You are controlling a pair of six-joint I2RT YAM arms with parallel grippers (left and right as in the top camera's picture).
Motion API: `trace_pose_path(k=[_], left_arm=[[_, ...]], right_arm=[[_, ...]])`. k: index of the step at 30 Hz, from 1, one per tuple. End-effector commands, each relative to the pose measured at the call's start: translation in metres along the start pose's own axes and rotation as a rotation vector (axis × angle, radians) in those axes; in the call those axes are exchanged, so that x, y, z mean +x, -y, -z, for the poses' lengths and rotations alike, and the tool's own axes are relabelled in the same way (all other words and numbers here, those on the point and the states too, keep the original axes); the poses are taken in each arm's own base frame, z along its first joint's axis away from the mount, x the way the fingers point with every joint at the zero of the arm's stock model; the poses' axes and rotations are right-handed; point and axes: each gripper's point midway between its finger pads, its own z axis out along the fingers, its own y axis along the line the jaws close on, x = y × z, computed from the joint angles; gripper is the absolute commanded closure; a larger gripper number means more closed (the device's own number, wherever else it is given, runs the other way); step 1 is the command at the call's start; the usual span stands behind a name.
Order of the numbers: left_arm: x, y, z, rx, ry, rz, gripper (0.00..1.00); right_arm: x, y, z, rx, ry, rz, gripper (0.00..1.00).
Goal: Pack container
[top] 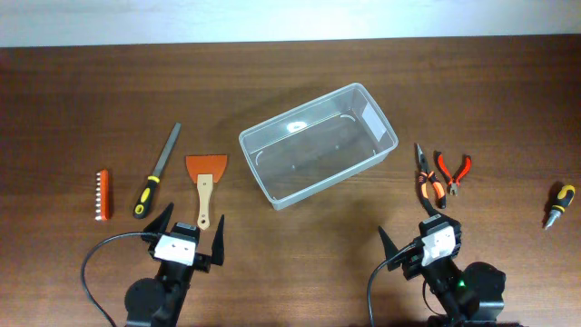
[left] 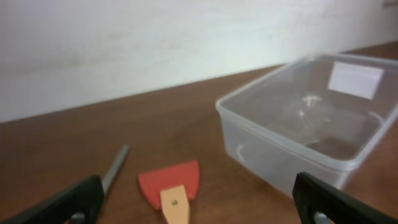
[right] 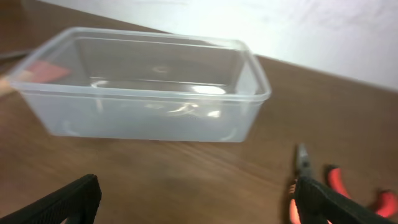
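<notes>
The clear plastic container stands empty mid-table; it also shows in the left wrist view and the right wrist view. Left of it lie an orange scraper with a wooden handle, a file with a black and yellow handle and an orange bit holder. Right of it lie long-nose pliers, red cutters and a small screwdriver. My left gripper is open and empty just before the scraper. My right gripper is open and empty beside the pliers.
The dark wooden table ends at a white wall along the far edge. Black cables run from both arm bases at the near edge.
</notes>
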Motion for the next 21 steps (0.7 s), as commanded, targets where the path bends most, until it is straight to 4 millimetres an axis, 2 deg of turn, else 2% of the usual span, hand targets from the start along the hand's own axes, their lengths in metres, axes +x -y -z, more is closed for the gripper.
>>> trace_pose_path(k=[1, 4, 7, 12, 16, 19, 21], left_arm=[[-0.021, 0.002, 0.009, 0.019, -0.017, 0.019, 0.01], [-0.034, -0.005, 0.013, -0.007, -0.108, 0.027, 0.01], [-0.056, -0.008, 0.006, 0.006, -0.180, 0.003, 0.01], [-0.099, -0.013, -0.028, 0.045, -0.315, -0.009, 0.01], [-0.117, -0.005, -0.057, 0.148, -0.486, 0.032, 0.01], [-0.137, 0.005, -0.074, 0.238, -0.571, 0.075, 0.01], [-0.146, 0.004, -0.085, 0.244, -0.598, 0.093, 0.01]], right_arm=[[-0.029, -0.009, 0.008, -0.064, 0.036, -0.140, 0.01], [-0.049, -0.005, 0.008, -0.066, 0.003, -0.170, 0.01], [-0.071, 0.011, 0.003, -0.021, -0.083, -0.204, 0.01], [-0.104, 0.044, -0.010, 0.063, -0.337, -0.288, 0.01], [-0.143, 0.061, -0.029, 0.051, -0.471, -0.337, 0.01], [-0.173, 0.068, -0.051, 0.007, -0.493, -0.362, 0.01], [-0.186, 0.066, -0.064, -0.052, -0.505, -0.403, 0.01]])
